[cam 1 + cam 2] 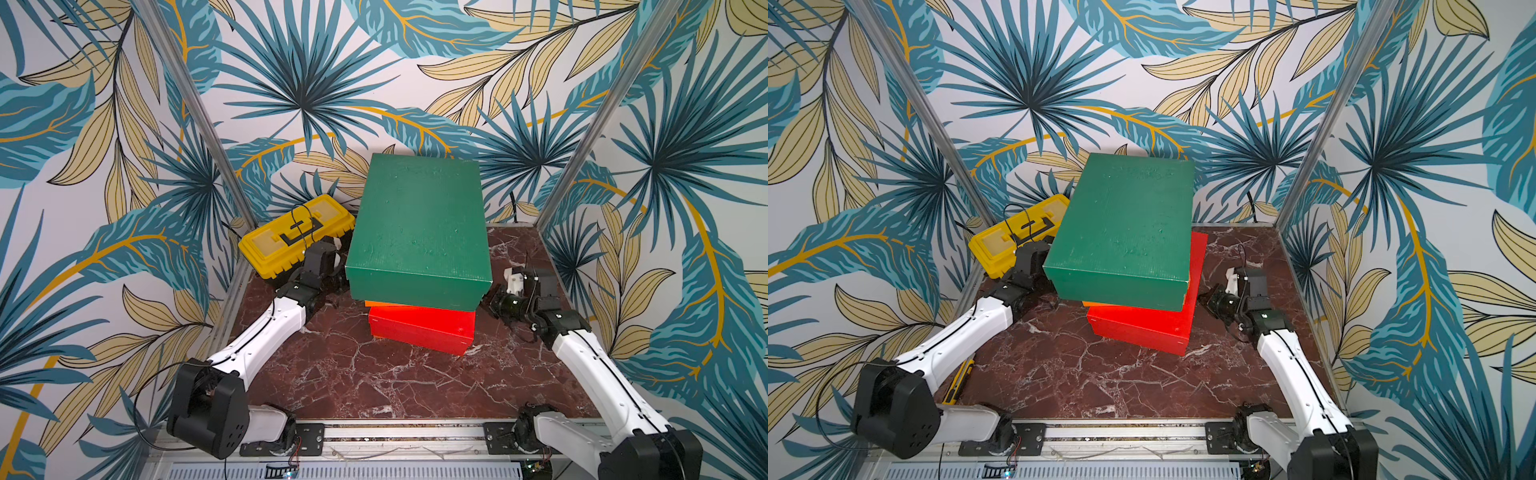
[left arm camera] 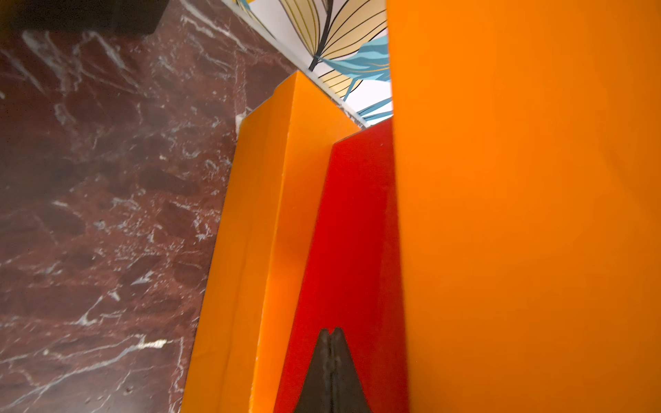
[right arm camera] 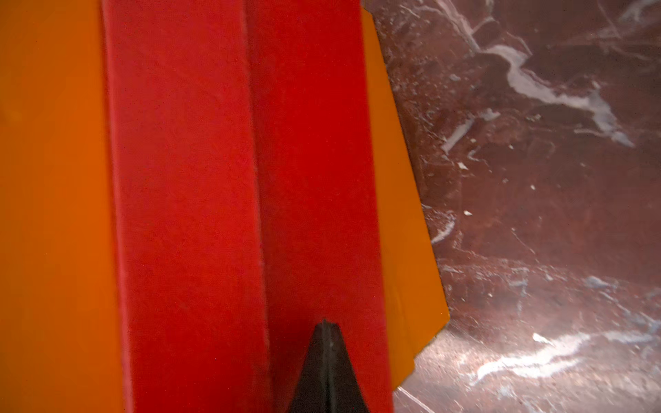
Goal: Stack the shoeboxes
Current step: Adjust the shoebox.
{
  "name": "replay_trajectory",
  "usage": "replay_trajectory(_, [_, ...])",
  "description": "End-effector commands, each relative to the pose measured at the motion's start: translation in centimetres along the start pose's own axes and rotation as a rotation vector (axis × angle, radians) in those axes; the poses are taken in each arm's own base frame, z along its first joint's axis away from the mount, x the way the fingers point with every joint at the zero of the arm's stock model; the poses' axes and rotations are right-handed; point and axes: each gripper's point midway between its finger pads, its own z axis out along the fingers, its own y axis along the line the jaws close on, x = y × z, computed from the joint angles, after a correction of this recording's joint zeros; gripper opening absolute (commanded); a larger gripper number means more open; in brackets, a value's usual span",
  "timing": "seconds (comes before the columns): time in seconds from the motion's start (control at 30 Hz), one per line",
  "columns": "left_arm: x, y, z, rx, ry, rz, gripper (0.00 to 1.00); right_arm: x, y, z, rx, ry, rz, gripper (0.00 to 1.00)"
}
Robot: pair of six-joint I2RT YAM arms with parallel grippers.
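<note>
Your left tool (image 2: 331, 332) and right tool (image 3: 324, 326), both pinched together, flank the red cardboard shoebox (image 1: 419, 328); shove unevenly and you may topple the overhanging dark green cardboard shoebox (image 1: 417, 224).

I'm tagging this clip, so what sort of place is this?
Most likely a staged robot test cell, not a real room: leaf-print wall panels set in an aluminium frame, a marble-look tabletop, and a left arm and right arm bolted to a rail along its front edge.
</note>
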Motion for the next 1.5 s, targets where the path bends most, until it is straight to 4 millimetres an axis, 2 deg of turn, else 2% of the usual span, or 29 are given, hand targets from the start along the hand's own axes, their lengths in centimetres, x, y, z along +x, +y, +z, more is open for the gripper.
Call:
replay_trajectory(0.0, [-0.3, -1.1, 0.6, 0.015, 0.016, 0.019, 0.03, -1.2, 1.8, 0.9, -0.048, 0.006, -0.022, 0.0])
replay_trajectory(0.13, [-1.0, -2.1, 1.2, 0.029, 0.014, 0.033, 0.03, -2.6, 3.2, 2.3, -0.091, 0.006, -0.011, 0.0])
replay_trajectory(0.33, [-1.7, -2.8, 2.6, 0.04, 0.027, 0.039, 0.03, -4.2, 4.3, 3.8, -0.105, 0.008, -0.011, 0.0])
replay_trajectory(0.5, [-1.9, -2.9, 3.5, 0.042, 0.041, 0.035, 0.03, -5.3, 4.7, 4.7, -0.104, 0.0, -0.013, 0.0])
replay_trajectory(0.77, [-1.8, -2.3, 3.3, 0.022, 0.043, 0.046, 0.03, -6.6, 5.3, 6.3, -0.121, 0.003, -0.023, 0.0])
replay_trajectory(0.9, [-1.8, -1.7, 2.2, 0.006, 0.041, 0.052, 0.03, -6.1, 4.7, 5.8, -0.095, 0.004, -0.039, 0.0])
replay_trajectory(1.0, [-2.2, -1.1, 0.3, -0.023, 0.01, 0.065, 0.03, -5.5, 3.9, 4.6, -0.049, -0.002, -0.06, 0.0])
replay_trajectory(1.03, [-2.0, -0.4, -0.6, -0.054, 0.008, 0.064, 0.03, -5.3, 3.6, 4.1, -0.031, -0.005, -0.071, 0.0])
replay_trajectory(1.17, [-1.8, 0.2, -3.3, -0.093, -0.017, 0.088, 0.03, -4.3, 2.1, 2.7, 0.029, -0.005, -0.082, 0.0])
replay_trajectory(1.3, [-0.1, 0.9, -4.5, -0.085, 0.008, 0.068, 0.03, -2.3, 0.8, 2.1, 0.03, 0.017, -0.054, 0.0])
replay_trajectory(1.47, [2.9, 2.1, -4.8, -0.097, 0.054, 0.045, 0.03, 0.7, -0.4, 1.7, -0.015, 0.044, 0.008, 0.0])
